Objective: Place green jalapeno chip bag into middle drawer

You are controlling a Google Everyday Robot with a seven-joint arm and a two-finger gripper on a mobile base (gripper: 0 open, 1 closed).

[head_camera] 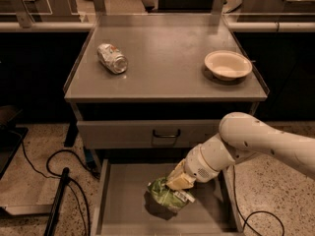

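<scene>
The green jalapeno chip bag [164,195] is crumpled and sits low over the floor of the open middle drawer [123,200], near its centre. My gripper [178,184] reaches down from the right on the white arm and is closed around the bag's upper right edge. The bag casts a dark shadow on the drawer floor just below it, so it may hang slightly above the floor.
A crushed silver can [112,58] lies on the cabinet top at back left and a cream bowl [228,64] stands at back right. The upper drawer front with a dark loop handle [166,133] is closed above the open drawer. Black cables [64,181] lie on the floor at left.
</scene>
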